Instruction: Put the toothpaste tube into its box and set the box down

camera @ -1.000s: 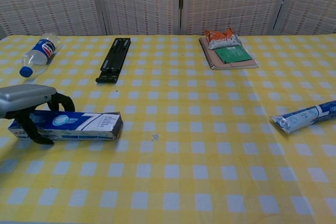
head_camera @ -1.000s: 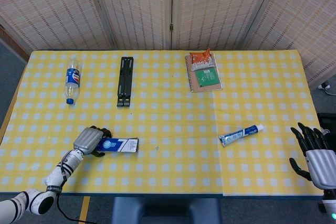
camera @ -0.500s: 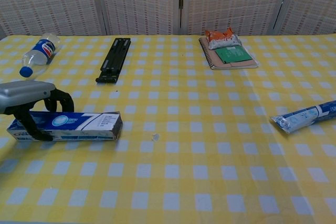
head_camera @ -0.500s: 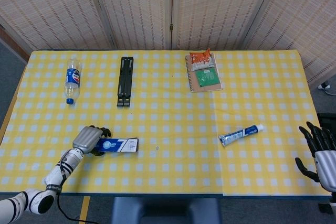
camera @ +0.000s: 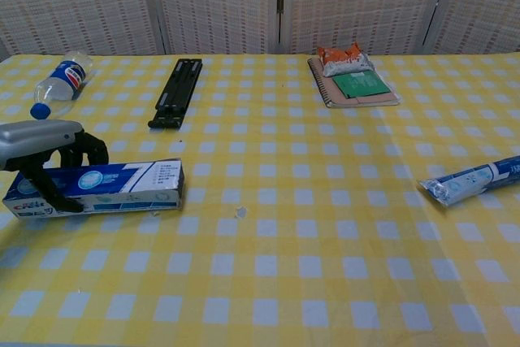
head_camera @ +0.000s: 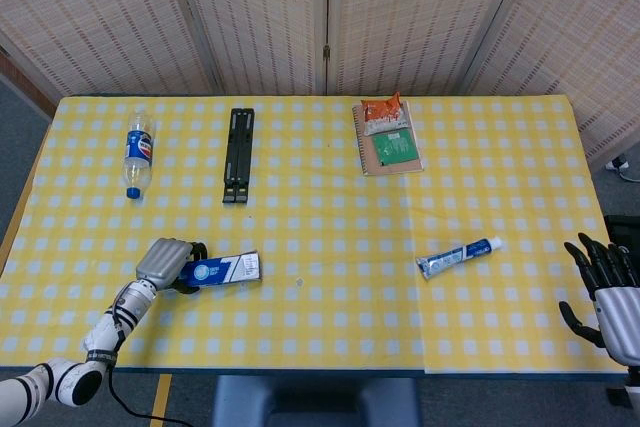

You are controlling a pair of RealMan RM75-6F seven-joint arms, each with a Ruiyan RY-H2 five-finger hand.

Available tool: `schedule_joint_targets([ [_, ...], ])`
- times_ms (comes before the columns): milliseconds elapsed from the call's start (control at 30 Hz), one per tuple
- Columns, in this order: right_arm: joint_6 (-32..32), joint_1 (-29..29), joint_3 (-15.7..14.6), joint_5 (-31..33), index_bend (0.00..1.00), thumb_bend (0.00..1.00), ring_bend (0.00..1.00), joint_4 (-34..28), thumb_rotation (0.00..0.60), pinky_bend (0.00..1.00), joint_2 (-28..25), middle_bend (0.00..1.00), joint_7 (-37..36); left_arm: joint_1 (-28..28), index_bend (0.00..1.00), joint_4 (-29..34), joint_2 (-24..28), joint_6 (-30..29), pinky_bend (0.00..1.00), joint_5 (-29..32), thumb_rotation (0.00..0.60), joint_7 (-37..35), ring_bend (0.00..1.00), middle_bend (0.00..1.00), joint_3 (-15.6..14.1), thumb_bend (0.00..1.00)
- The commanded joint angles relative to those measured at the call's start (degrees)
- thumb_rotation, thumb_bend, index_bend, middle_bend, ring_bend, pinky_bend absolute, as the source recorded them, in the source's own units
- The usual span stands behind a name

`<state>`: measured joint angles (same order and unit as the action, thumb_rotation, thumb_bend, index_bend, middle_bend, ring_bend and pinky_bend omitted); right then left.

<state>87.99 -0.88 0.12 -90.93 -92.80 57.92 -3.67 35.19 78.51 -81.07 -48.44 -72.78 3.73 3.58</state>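
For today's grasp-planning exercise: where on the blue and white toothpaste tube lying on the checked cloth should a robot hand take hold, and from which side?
Grip the blue and white toothpaste tube across its mid-body, coming from above. It lies flat and unobstructed, so only its top and long sides are reachable; the right robot hand is probably nearest.

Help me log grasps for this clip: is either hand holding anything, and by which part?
The left hand grips the toothpaste box around its left end. The right hand holds nothing, fingers apart, off the table edge.
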Motion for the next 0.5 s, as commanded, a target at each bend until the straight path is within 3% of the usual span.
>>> schedule_joint_targets([
  [33,0.01,-0.02,0.03,-0.09,0.00,0.39,0.00,0.16,0.600,0.00,0.03,0.00,-0.18,-0.88,0.49,3.66,2.20,-2.52,0.49,-2.53,0.600,-2.36,0.55,0.53,-0.05,0.47],
  [200,0.54,-2.05,1.30,-2.84,0.00,0.39,0.00,1.00,0.600,0.01,0.95,0.00,-3.47,-2.77,0.49,8.68,4.98,-7.77,0.49,-8.25,0.600,-6.36,0.55,0.53,-1.17,0.47],
  [300,-0.58,-5.41,2.19,-6.35,0.00,0.39,0.02,3.16,0.600,0.04,1.00,0.00,-7.49,-2.89,0.50,10.72,6.59,-8.06,0.49,-8.83,0.600,-7.18,0.55,0.53,-1.35,0.47],
  [500,-8.98,-13.07,-0.87,-15.98,0.00,0.39,0.08,0.73,0.600,0.04,-5.07,0.00,-11.66,-2.17,0.50,15.49,8.77,-6.68,0.49,-6.88,0.600,-6.83,0.55,0.53,-0.46,0.47],
])
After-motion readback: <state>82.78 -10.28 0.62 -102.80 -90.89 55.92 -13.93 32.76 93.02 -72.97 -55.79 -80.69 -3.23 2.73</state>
